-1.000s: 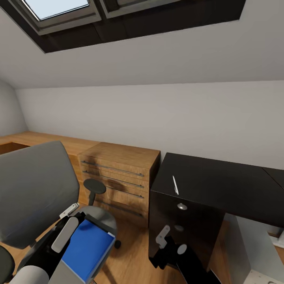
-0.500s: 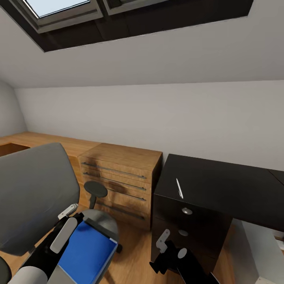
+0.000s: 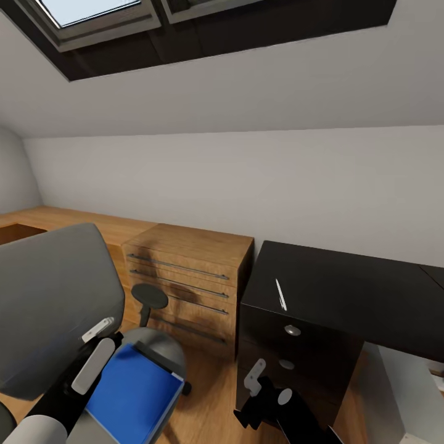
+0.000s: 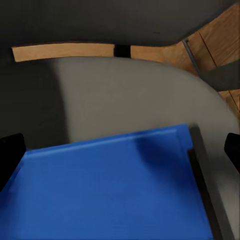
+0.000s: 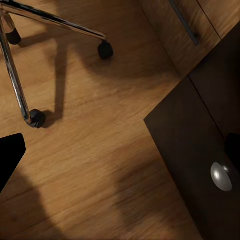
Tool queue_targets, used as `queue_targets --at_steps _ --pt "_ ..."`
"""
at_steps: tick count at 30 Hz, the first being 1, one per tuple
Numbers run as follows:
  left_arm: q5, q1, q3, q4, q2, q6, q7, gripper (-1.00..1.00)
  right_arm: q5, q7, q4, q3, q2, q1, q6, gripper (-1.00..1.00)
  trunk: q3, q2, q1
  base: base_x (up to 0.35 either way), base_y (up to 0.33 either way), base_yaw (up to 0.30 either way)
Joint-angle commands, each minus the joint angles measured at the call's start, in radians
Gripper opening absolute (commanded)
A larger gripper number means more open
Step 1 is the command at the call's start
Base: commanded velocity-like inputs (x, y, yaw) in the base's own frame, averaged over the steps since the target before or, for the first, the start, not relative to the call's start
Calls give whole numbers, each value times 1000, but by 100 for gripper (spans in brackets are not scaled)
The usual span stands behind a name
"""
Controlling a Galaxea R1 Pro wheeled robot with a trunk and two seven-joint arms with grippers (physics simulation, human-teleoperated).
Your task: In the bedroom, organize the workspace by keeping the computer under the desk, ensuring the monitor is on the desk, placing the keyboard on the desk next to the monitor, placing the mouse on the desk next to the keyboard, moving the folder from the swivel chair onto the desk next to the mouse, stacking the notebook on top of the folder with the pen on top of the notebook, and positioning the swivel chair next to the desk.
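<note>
The swivel chair (image 3: pixel 49 296) stands at the left, and the blue folder (image 3: pixel 134 394) lies on its grey seat (image 4: pixel 125 95). My left gripper (image 3: pixel 97 348) hovers by the folder's far-left edge, open. In the left wrist view its fingertips (image 4: pixel 11 154) stand wide apart over the folder (image 4: pixel 115 190). A thin white pen (image 3: pixel 280 295) lies on the black desk (image 3: pixel 351 290). Low beside the desk's drawer front, my right gripper (image 3: pixel 266 385) is open and holds nothing. A pale grey-white box, probably the computer (image 3: pixel 401 382), shows under the desk at the right.
A light-wood drawer unit (image 3: pixel 185 271) stands between chair and desk, against the sloped wall. A low wood shelf (image 3: pixel 37 219) runs off to the left. The chair's chrome legs and castors (image 5: pixel 35 117) rest on the wood floor near the desk's drawer knob (image 5: pixel 221 176).
The camera shifted slightly a second ago. Since then my left gripper has drawn back a little toward the lower left over the folder. The right arm has held still.
</note>
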Motion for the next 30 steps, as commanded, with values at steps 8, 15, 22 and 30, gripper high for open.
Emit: queue_targets --at_steps 8,15,22,30 --pt "4 -2 -4 -2 11 3 59 100 12 7 -1 0 0 -1 3 100 -1 -1 0 0 0 0" --pt "5 -1 -4 4 11 3 64 100 12 7 -1 0 0 -1 3 100 -1 -1 0 118 0 0" --pt "7 -1 -3 9 11 3 62 100 12 7 -1 0 0 -1 3 100 -1 -1 0 100 0 0" --pt "12 -19 -4 51 12 5 32 100 11 7 -1 0 0 -1 3 100 -1 -1 0 20 0 0"
